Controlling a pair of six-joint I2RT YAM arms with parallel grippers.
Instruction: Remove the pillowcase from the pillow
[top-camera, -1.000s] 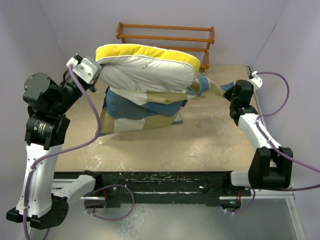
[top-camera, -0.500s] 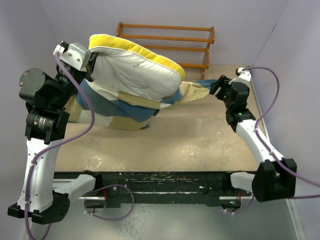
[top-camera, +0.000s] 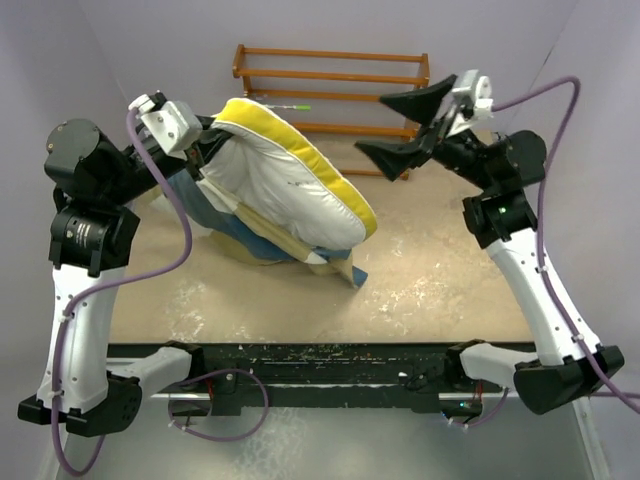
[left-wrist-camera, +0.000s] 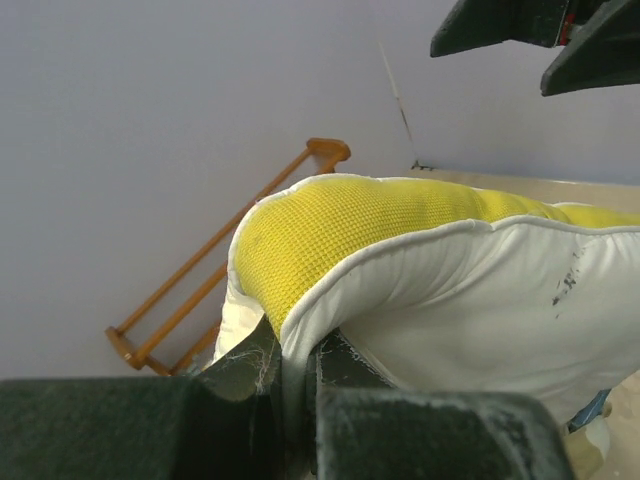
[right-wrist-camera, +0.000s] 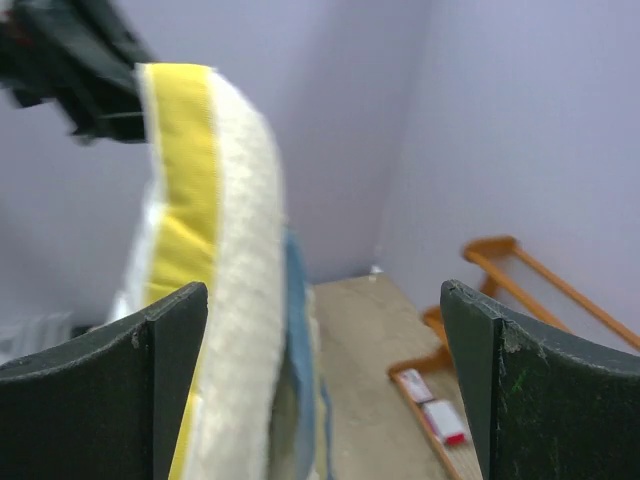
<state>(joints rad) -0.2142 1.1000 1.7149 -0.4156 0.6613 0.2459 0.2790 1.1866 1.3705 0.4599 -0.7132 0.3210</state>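
Observation:
The pillow (top-camera: 290, 185), cream-white with a yellow edge, hangs tilted above the table's left half. My left gripper (top-camera: 205, 150) is shut on its upper left corner. In the left wrist view the jaws (left-wrist-camera: 295, 385) pinch the white seam below the yellow mesh (left-wrist-camera: 340, 230). The blue and tan pillowcase (top-camera: 262, 245) sags in a heap under the pillow's lower end, down to the table. My right gripper (top-camera: 400, 125) is raised at the back right, wide open and empty, apart from the cloth. From its wrist view I see the pillow (right-wrist-camera: 200, 200) edge-on with the pillowcase (right-wrist-camera: 300, 320) behind it.
A wooden rack (top-camera: 330, 75) stands against the back wall, just behind the pillow and the right gripper. The table (top-camera: 430, 270) is tan and scuffed, with walls close on both sides. Small red-and-white boxes (right-wrist-camera: 430, 405) lie by the rack's foot.
The right gripper opened, let go of the pillowcase's stretched end and rose toward the back. The cloth dropped back under the pillow. The left arm swung the pillow, still gripped.

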